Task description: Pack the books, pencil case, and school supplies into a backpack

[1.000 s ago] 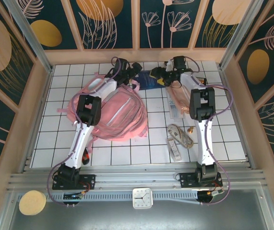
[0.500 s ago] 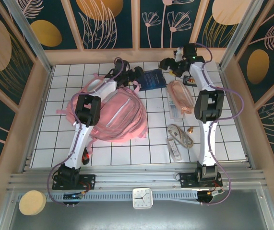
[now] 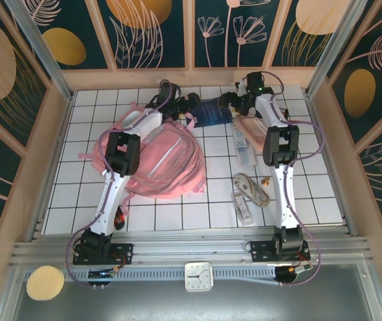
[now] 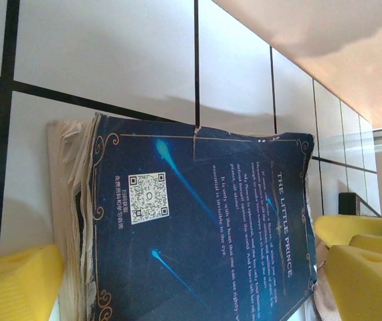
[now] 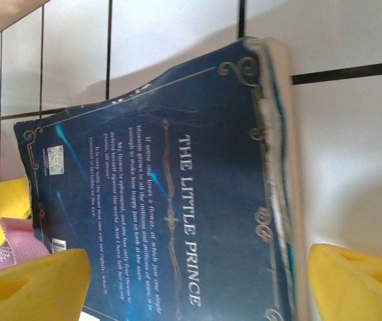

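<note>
Right hand (image 3: pixel 233 101) returned over navy book (image 3: pixel 212 112).

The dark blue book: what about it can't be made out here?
- The dark blue book: lower end cut off by the bottom edge, both wrist views.
- Its small print: too small in top view.
- Its sides, top view: partly under left gripper and right gripper.

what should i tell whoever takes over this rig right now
Left gripper: jaws open, one on each side of the navy book.
Right gripper: jaws open around the same book from the opposite end.
Backpack lies left of the book. The pencil case, ruler and cord bundle lie on the table, right side.
Done: nothing seen packed.
Left: grip the book, put it in the backpack, then the rest.
</note>
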You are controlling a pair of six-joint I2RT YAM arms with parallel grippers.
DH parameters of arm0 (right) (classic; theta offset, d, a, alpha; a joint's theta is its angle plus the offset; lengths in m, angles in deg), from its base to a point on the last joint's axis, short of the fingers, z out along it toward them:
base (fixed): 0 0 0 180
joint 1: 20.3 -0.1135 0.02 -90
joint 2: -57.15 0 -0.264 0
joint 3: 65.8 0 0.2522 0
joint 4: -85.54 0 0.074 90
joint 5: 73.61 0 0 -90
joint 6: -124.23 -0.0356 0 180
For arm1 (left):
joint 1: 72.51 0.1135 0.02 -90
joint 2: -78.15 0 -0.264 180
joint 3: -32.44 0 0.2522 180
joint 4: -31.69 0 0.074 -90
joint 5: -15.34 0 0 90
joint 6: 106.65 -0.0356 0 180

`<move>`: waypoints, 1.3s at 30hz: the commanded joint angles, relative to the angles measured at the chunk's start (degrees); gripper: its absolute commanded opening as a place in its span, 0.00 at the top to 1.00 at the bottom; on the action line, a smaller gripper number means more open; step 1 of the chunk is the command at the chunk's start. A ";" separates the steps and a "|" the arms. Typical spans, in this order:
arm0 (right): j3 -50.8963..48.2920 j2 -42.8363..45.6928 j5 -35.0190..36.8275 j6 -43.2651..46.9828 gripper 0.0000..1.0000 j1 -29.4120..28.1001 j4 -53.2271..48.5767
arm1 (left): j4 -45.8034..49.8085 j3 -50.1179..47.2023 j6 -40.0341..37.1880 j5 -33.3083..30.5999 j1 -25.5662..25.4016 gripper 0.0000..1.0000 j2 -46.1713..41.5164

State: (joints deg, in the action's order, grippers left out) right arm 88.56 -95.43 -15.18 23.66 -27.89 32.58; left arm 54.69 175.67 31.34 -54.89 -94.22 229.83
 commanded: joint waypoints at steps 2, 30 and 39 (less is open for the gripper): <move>1.53 -3.25 -3.19 2.60 0.15 -2.22 -1.84 | 2.49 1.58 -0.29 4.98 -0.44 0.01 2.88; -23.86 17.61 -2.40 0.15 1.00 -3.53 13.62 | -0.16 -8.15 -5.30 7.28 0.53 0.01 -3.26; -33.86 28.18 -6.75 -0.91 1.00 -3.20 11.49 | 6.65 -7.84 -14.88 7.82 0.91 0.01 -5.63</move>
State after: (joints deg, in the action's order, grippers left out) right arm 57.57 -73.11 -16.73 24.27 -29.77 43.79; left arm 53.14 169.22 20.72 -50.30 -93.13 226.46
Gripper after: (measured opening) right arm 0.059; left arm 0.988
